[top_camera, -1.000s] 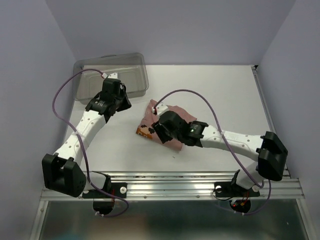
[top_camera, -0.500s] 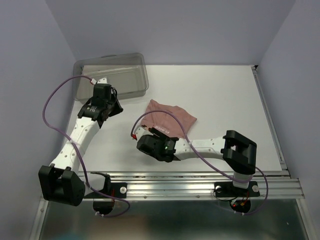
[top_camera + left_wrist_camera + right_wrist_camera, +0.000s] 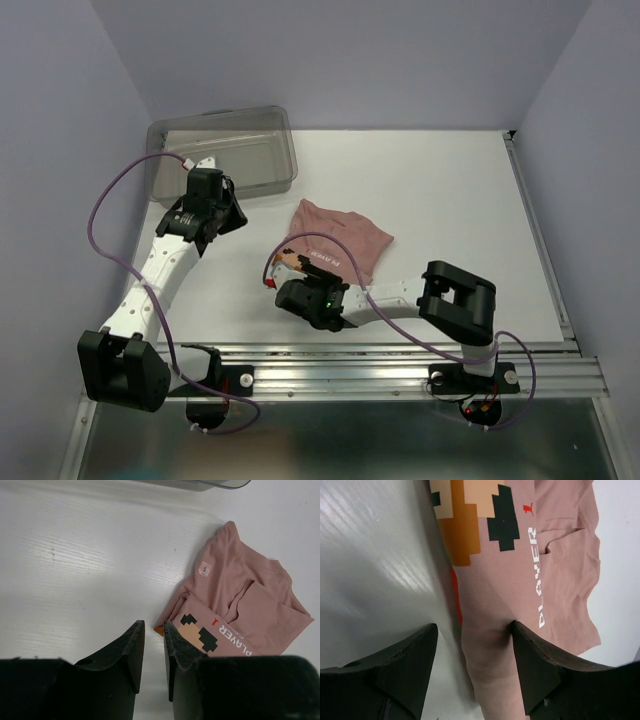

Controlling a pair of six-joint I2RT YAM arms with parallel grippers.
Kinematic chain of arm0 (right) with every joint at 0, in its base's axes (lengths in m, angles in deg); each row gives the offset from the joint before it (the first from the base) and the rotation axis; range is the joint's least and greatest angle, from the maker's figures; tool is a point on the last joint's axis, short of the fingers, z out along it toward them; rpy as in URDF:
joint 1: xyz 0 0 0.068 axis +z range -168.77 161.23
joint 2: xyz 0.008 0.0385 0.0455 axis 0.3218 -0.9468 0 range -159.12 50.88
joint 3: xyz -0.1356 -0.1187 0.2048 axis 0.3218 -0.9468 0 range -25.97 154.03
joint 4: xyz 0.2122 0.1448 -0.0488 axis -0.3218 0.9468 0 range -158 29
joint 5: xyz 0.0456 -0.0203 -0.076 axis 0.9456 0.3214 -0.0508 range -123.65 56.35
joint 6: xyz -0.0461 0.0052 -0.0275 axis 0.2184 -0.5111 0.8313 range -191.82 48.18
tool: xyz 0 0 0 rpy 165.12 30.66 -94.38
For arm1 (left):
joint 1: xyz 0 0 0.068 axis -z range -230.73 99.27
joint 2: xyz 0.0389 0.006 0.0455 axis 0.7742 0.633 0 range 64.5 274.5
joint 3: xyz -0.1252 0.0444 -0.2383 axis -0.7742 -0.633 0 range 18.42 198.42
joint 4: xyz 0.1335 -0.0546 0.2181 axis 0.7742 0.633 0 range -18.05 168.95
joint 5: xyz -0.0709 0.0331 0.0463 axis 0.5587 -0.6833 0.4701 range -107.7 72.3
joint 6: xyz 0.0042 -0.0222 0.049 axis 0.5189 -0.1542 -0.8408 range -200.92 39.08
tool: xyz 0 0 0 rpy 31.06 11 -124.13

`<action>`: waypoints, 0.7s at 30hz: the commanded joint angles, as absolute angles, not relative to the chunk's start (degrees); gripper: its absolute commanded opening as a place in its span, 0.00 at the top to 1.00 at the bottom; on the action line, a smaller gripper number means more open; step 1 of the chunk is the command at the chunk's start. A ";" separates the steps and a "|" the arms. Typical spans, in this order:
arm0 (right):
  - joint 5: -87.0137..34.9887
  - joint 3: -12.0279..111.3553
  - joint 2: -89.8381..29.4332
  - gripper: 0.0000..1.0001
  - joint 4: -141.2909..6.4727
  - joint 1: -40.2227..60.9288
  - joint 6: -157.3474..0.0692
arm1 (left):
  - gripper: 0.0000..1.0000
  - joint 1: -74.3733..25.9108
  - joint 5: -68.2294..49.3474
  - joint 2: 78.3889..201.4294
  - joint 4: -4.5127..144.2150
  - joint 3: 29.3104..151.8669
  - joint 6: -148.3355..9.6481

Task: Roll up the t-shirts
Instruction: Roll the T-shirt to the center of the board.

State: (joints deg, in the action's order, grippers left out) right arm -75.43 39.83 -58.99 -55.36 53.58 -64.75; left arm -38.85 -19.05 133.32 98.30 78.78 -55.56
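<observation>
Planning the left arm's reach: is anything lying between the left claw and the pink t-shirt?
Nothing visible does. Only bare table separates the left claw from the t-shirt; the grey bin sits off that path.

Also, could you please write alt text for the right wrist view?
A folded dusty-pink t-shirt with a pixel-art print and white PLAYER lettering lies on a white table. The right gripper hangs open, astride the shirt's edge.
</observation>
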 commanded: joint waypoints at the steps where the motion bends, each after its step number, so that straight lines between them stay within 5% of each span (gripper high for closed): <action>1: -78.47 38.37 -61.70 0.33 -62.20 53.65 -62.95 | 0.67 -39.04 -18.23 133.14 96.57 77.66 -55.70; 7: -80.85 37.31 -64.34 0.34 -66.15 53.65 -62.51 | 0.67 -39.13 -18.14 133.32 96.39 77.39 -55.79; 12: -83.92 36.87 -65.49 0.44 -70.80 53.65 -61.63 | 0.67 -39.22 -17.97 133.58 96.30 77.39 -55.87; 21: -82.00 36.70 -64.44 0.87 -74.51 51.80 -61.80 | 0.67 -39.30 -17.97 133.23 96.12 76.69 -56.14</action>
State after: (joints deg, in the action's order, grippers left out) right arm -85.03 37.67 -64.23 -71.43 53.10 -60.21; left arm -38.87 -18.13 133.80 97.49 77.88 -55.56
